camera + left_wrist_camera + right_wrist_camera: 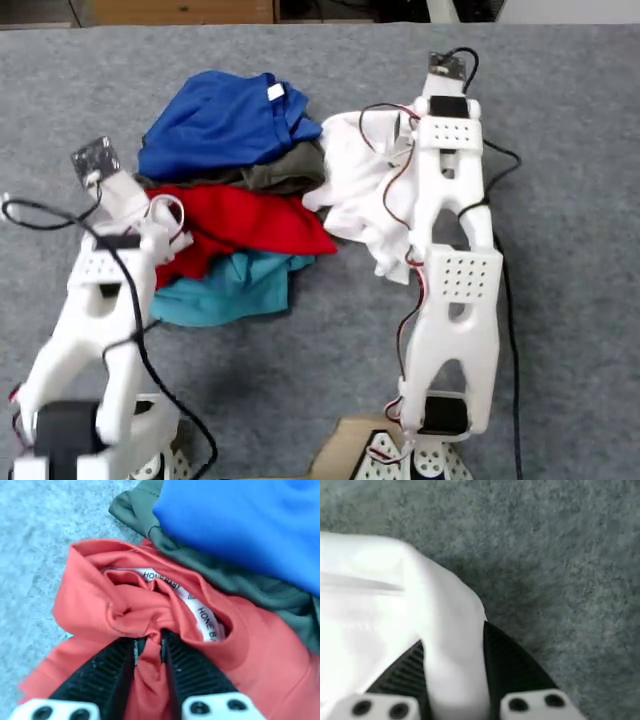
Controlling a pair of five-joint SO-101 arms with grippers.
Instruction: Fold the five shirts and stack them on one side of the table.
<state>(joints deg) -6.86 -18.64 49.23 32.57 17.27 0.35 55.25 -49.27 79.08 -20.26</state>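
Looks down over a grey felt table at five crumpled shirts heaped near the middle. Finds the left arm coming in from the near left corner, bent at the elbow, wrist tipped down over the left edge of the heap. Ends there in the left gripper, black ribbed fingers drawn narrow and pinching a ridge of the red shirt just below its collar, beside a white neck label. Finds the right arm stretched nearly straight from the near edge toward the far side, lying over the right flank of the heap. Ends in the right gripper, jaws closed on a fold of the white shirt, with bare felt just beyond the cloth's edge. Places the blue shirt at the far side of the heap, lying over an olive shirt; the red one nearer than those, spread toward the middle; a teal shirt nearest the arms' bases, partly under the red; the white one bunched to the right, touching the red and olive, its right edge hidden under the right arm. Notes thin cables trailing along both arms, and a scrap of brown cardboard at the near edge between the bases.
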